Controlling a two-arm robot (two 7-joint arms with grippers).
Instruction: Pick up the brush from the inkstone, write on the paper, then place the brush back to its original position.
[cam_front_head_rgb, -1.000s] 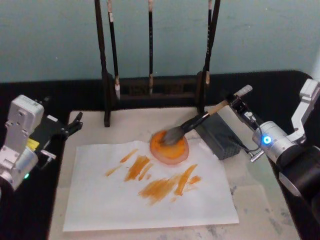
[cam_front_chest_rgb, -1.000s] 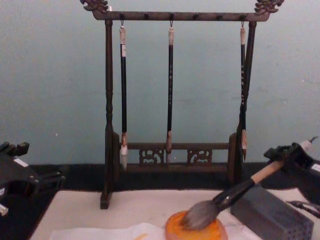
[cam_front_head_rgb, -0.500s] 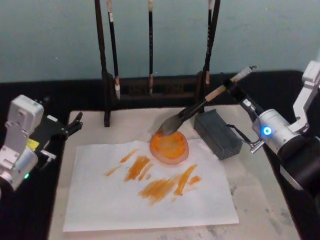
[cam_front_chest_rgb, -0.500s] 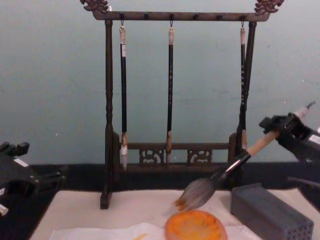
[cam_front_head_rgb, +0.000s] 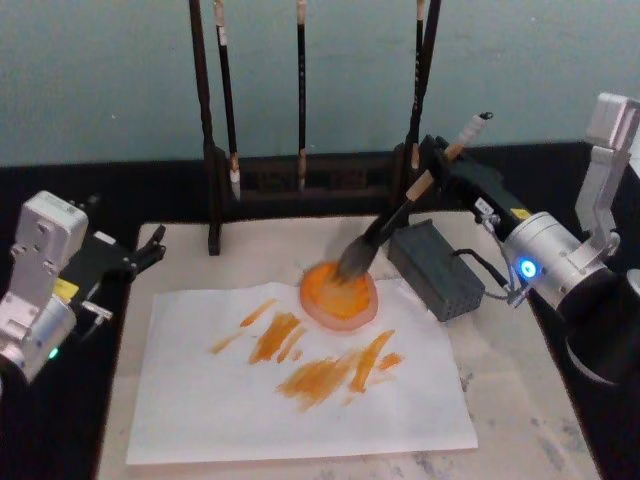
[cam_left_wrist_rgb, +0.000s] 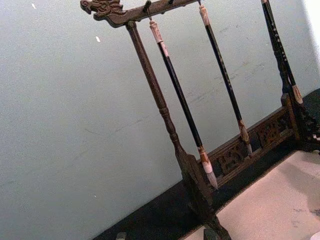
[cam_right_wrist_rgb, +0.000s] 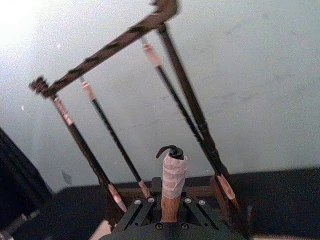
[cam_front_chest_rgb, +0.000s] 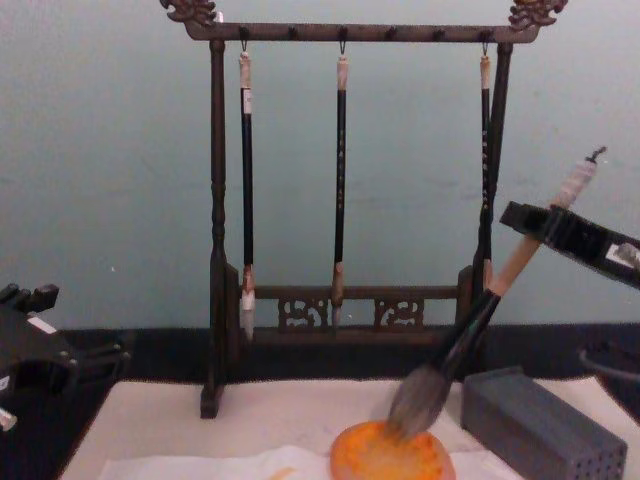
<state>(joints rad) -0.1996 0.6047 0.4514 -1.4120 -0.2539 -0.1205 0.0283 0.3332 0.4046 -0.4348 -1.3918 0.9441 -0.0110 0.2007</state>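
A: From the head, where to look for the brush (cam_front_head_rgb: 385, 225)?
B: Up in the right gripper (cam_front_head_rgb: 440, 165), clenched high on the handle, tilted steeply to press the bristles onto the inkstone (cam_front_head_rgb: 338, 297) at the far edge of the paper (cam_front_head_rgb: 300, 400), already streaked orange.
A: Left gripper (cam_front_head_rgb: 150, 245)?
B: Parked left of the mat (cam_front_head_rgb: 520, 400); wide open.
A: From the left wrist?
B: Facing the rack (cam_left_wrist_rgb: 165, 115), away from the work.
A: Right wrist?
B: Fingers (cam_right_wrist_rgb: 141, 212) tight around the handle below the white wrap, for steering.
A: Chest?
B: Bristles touching the inkstone; reloading or returning, probably.
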